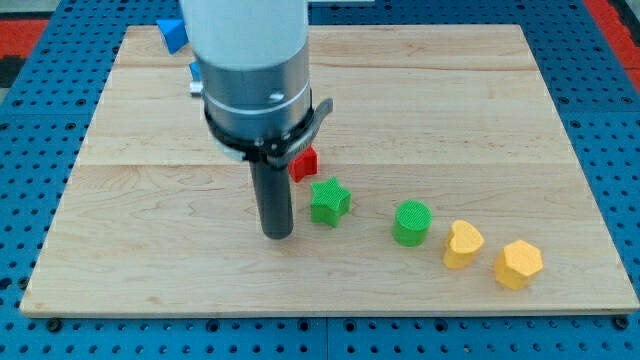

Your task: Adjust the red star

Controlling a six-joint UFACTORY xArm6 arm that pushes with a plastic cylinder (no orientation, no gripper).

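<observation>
A red block [304, 163], mostly hidden behind the rod so its shape cannot be made out, lies near the board's middle. My tip [277, 234] rests on the board just below and to the left of it, about a block's width away. A green star [329, 202] sits right of my tip and just below the red block. The rod and the arm's grey body hide the red block's left part.
A green cylinder [411, 222], a yellow heart [462, 245] and a yellow hexagon [518, 264] trail toward the view's bottom right. Blue blocks [172, 33] [195, 72] sit at the top left, partly hidden by the arm. The wooden board [500, 110] ends near all frame edges.
</observation>
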